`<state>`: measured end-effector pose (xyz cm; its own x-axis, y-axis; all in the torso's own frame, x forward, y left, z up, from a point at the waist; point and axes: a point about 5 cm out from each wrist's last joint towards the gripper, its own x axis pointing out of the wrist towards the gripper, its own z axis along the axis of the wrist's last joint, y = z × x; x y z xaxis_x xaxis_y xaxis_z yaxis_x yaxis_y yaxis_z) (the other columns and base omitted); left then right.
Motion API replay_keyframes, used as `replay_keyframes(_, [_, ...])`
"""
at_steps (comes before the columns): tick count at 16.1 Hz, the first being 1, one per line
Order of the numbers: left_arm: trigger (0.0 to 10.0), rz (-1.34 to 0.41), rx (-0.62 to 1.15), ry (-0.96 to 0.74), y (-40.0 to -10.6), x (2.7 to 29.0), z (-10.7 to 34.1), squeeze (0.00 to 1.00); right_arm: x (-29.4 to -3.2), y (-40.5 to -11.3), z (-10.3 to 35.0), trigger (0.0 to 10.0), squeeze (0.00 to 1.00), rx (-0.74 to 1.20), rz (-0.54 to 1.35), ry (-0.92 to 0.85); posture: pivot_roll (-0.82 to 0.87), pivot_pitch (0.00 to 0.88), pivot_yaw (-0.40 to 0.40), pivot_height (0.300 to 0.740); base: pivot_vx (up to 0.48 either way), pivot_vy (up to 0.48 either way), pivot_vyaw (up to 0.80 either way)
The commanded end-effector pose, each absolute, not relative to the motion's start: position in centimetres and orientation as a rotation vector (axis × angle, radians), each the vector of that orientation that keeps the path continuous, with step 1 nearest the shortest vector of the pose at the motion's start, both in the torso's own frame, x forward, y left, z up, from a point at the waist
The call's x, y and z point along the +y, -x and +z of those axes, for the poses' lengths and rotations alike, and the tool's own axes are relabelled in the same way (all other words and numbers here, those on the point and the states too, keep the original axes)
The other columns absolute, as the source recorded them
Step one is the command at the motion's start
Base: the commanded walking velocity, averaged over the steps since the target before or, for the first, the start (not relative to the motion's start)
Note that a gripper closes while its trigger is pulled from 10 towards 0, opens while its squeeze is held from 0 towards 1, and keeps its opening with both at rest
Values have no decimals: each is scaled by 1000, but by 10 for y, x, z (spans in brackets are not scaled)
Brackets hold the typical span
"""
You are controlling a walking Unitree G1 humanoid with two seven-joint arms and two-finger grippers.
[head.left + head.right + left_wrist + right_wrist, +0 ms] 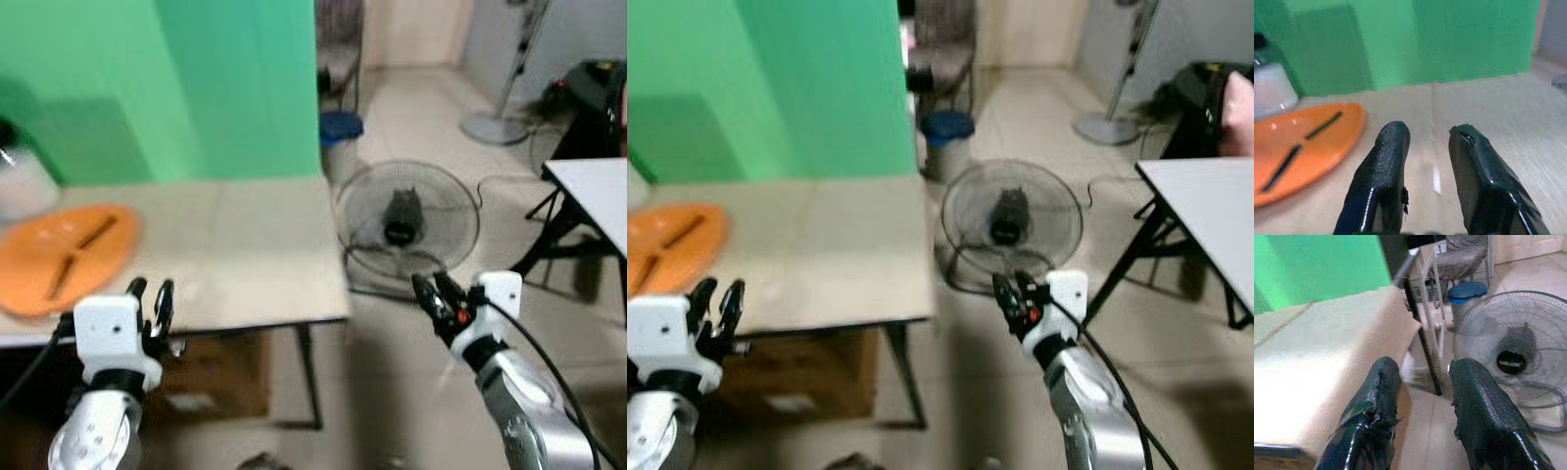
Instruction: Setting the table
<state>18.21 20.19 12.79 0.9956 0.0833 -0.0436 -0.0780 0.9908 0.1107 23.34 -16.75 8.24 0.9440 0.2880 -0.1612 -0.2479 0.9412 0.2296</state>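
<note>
An orange plate [64,257] lies on the left part of a beige table [245,255], with two dark sticks [93,235] resting on it. A whitish jar [20,181] stands behind the plate. My left gripper [150,289] hovers at the table's front edge, just right of the plate [1298,142], open with nothing between its fingers [1386,161]. Off the table's right end, my right gripper [436,286] hangs over the floor, open and holding nothing. Its wrist view looks past the table corner [1400,308] toward a floor fan [1518,347].
A green backdrop [196,88] stands behind the table. The floor fan [407,217] and a blue-lidded bin [340,127] sit right of the table. A second white table [598,191] stands at far right, and a cardboard box [211,377] sits under the beige table.
</note>
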Motion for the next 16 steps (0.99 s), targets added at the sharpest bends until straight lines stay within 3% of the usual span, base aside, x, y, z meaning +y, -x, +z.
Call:
replay_keyframes(1, [10000, 91, 58, -129, -182, 207, 128, 0, -162, -235, 88, 10000, 0, 175, 288, -223, -39, 36, 45, 740, 0, 472, 0])
replay_keyframes(3, [10000, 89, 59, -130, -182, 207, 128, 0, -162, -234, 88, 10000, 0, 174, 285, -233, -40, 36, 47, 740, 0, 480, 0])
replay_keyframes(9, [10000, 87, 57, -136, -184, 209, 129, 0, -161, -235, 89, 10000, 0, 173, 294, -243, -39, 36, 46, 740, 0, 475, -800])
replay_keyframes(12, [10000, 99, 55, -135, -183, 209, 130, 0, -159, -238, 93, 10000, 0, 155, 330, -234, -39, 35, 44, 740, 0, 342, 0])
replay_keyframes(16, [10000, 124, 0, -167, -183, 205, 144, 0, -151, -241, 101, 10000, 0, 149, 436, -272, -24, 34, 31, 740, 0, 0, 0])
